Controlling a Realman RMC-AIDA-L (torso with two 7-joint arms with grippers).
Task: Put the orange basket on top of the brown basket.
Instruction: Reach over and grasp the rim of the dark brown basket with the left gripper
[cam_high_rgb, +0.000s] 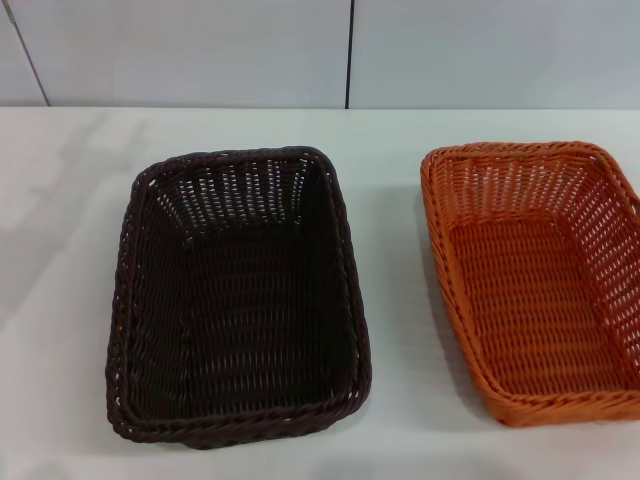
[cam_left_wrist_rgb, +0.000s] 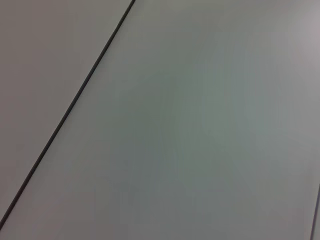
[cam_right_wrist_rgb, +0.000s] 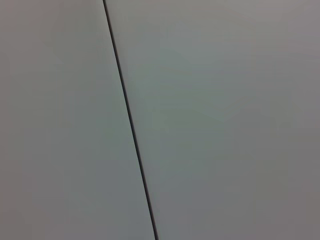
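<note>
Head view: the brown basket (cam_high_rgb: 238, 295) sits on the white table (cam_high_rgb: 400, 300); the orange basket (cam_high_rgb: 540, 280) stands apart to its right, both upright. Neither gripper appears. Both wrist views show only a grey seamed panel (cam_left_wrist_rgb: 200, 125), no baskets.

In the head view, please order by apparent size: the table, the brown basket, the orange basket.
1. Table, clearly largest.
2. Brown basket and orange basket: unsure. The brown one looks slightly bigger, but the picture edge cuts off the orange one.
</note>
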